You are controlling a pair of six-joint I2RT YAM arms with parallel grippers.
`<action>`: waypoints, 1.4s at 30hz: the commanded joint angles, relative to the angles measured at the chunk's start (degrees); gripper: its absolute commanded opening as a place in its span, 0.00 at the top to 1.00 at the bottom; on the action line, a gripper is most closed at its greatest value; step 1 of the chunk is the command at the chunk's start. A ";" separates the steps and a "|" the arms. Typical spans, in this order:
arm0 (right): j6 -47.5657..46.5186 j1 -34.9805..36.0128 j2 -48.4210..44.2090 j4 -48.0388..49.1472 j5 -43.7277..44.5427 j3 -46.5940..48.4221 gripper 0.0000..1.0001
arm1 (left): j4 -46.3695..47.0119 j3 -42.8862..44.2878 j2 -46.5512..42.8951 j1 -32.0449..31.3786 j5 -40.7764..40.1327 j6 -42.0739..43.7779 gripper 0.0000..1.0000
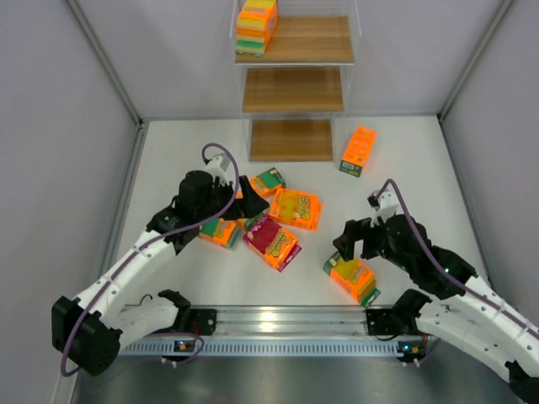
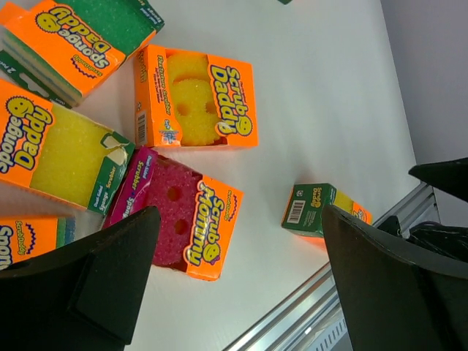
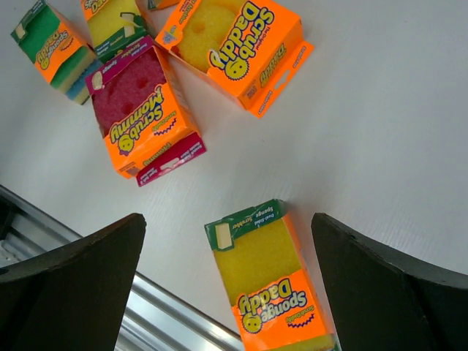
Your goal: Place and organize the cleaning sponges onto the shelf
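From above, the shelf (image 1: 293,88) carried a stack of sponge packs (image 1: 256,25) at the left of its top board, the stack's top cut off by the frame. Other packs lay loose on the table (image 1: 404,168), and the left gripper (image 1: 253,199) reached over and partly hid their cluster.

In the left wrist view, its jaws stood wide above the magenta pack (image 2: 175,219), holding nothing.

In the right wrist view, the right gripper (image 3: 227,292) gaped empty, its fingers on either side of a yellow-faced pack (image 3: 267,281).

Through the left wrist camera I read "Scrub Daddy" on the orange pack with the yellow smiley sponge (image 2: 194,99), "Scrub Mommy" on the magenta pack (image 2: 179,223), and "Sponge Daddy" on both the yellow-faced pack (image 2: 55,150) and the green-faced pack (image 2: 80,40). The right wrist camera gives me "Sponge Daddy" on the lone pack (image 3: 267,270) nearest the rail. The finer print is too small to read.
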 commanded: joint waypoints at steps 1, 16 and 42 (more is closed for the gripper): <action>5.11 0.93 0.56 -3.54 -0.14 0.56 0.01 | 0.67 -1.25 -0.85 -0.42 -1.96 -1.93 0.02; 0.64 10.68 19.10 -7.93 6.98 5.93 0.00 | 0.06 -2.22 -1.63 -0.42 -2.48 1.49 0.02; 3.96 10.42 34.49 -5.74 12.86 8.12 0.01 | -1.35 -3.71 -3.74 -0.42 -4.68 4.57 0.02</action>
